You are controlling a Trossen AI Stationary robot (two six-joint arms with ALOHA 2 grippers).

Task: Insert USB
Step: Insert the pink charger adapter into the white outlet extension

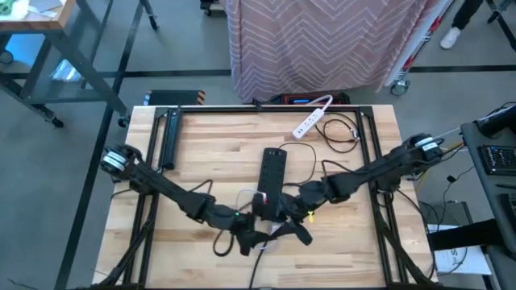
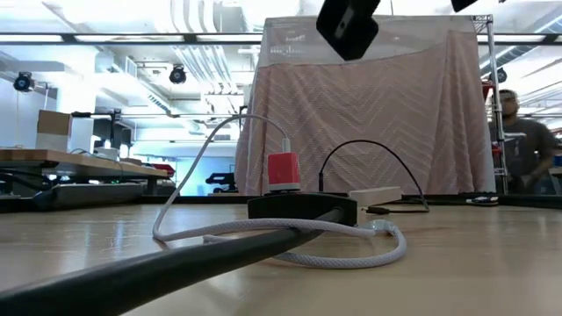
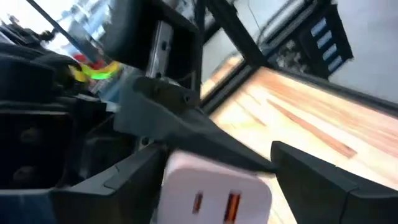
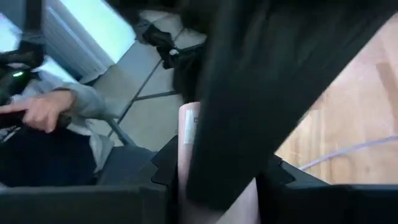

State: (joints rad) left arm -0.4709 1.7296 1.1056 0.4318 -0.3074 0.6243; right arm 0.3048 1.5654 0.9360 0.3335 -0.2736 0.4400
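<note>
Left gripper [image 3: 211,186] released | white USB charger [image 3: 214,193] between its spread fingers | black power strip [image 1: 272,173] beside

Red-and-white USB charger [image 2: 284,170], upright, plugged into black power strip [image 2: 302,207]

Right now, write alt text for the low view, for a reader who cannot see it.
A black power strip lies on the wooden table with a red and white charger plugged in, its white braided cable looping forward. A pink patterned cloth hangs behind.
</note>
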